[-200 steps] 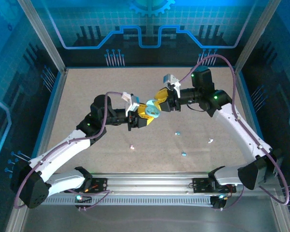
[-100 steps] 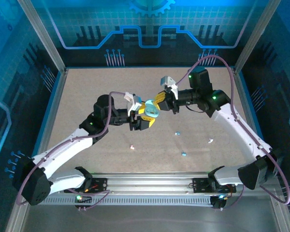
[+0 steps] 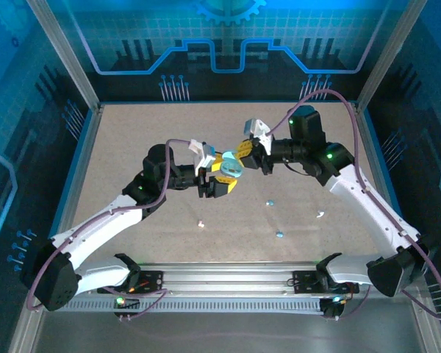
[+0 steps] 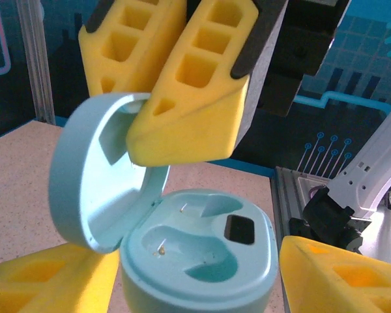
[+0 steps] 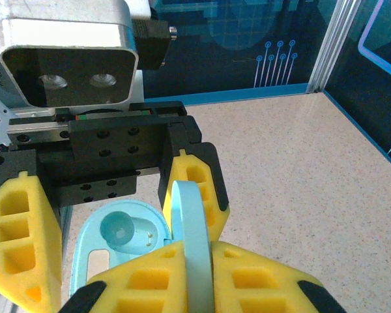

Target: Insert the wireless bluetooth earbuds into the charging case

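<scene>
One charging case point(image 4: 202, 254), teal, lid open, held in mid-air over the middle of the table point(image 3: 132, 132) between both grippers.
- Right gripper point(image 3: 239, 156): clenched on the lid point(image 4: 98, 176), with a yellow finger on each face.
- Left gripper point(image 3: 222, 179): released. Its fingers stand either side of the base, with a gap showing at one side.
- Four earbuds lie loose on the table nearer the arm bases, well apart from the case. The closest point(image 3: 270, 202) is pale blue. Neither gripper holds one.
- Case orientation: the base is roughly level, and both sockets point(image 4: 182, 244) face up and are empty. The lid stands upright, edge-on to the right wrist camera. The base's long axis appears to run along the hinge line, between the left fingers.
- Earbud orientation: too small to tell.
- Step in hand (judged): steadying the opened case for loading.
  - A pinch on the lid alone could let the base swing on its hinge.
  - Take a firm hold on the base before either arm goes for an earbud.
  - Keep the sockets level and the lid fully back.
</scene>
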Controlling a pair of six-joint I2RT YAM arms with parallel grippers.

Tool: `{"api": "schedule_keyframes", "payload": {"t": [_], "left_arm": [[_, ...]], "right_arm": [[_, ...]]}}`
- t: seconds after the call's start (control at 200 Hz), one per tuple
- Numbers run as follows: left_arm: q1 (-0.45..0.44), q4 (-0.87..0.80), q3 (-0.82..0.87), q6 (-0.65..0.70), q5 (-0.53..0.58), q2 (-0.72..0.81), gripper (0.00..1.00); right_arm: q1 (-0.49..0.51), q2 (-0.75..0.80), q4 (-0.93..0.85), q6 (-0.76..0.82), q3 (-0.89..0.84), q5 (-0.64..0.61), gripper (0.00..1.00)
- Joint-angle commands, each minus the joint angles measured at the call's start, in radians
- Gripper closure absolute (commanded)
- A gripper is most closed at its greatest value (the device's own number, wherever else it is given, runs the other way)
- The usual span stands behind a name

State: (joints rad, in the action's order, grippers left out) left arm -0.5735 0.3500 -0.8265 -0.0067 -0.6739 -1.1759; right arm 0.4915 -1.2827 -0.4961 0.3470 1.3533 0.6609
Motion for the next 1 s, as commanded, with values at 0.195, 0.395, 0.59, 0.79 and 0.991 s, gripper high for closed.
{"api": "schedule_keyframes", "payload": {"t": [0.195, 0.395, 0.59, 0.79, 0.991], "left_arm": [[-0.007, 0.041, 0.011, -0.014, -0.013, -0.016, 0.47], [-0.007, 0.032, 0.01, -0.008, -0.013, -0.013, 0.59], [-0.007, 0.023, 0.01, 0.006, -0.011, -0.011, 0.66], [-0.008, 0.066, 0.039, 0.01, 0.021, -0.008, 0.68], [-0.006, 0.193, 0.103, -0.011, 0.097, -0.023, 0.69]], "right_arm": [[0.015, 0.019, 0.019, 0.023, -0.012, -0.003, 0.86], [0.016, 0.017, 0.016, 0.027, -0.012, -0.001, 0.85], [0.016, 0.017, 0.013, 0.004, -0.006, -0.01, 0.78], [-0.016, 0.022, 0.022, -0.141, 0.028, -0.043, 0.6], [-0.103, 0.083, 0.035, -0.492, 0.061, -0.108, 0.32]]}}
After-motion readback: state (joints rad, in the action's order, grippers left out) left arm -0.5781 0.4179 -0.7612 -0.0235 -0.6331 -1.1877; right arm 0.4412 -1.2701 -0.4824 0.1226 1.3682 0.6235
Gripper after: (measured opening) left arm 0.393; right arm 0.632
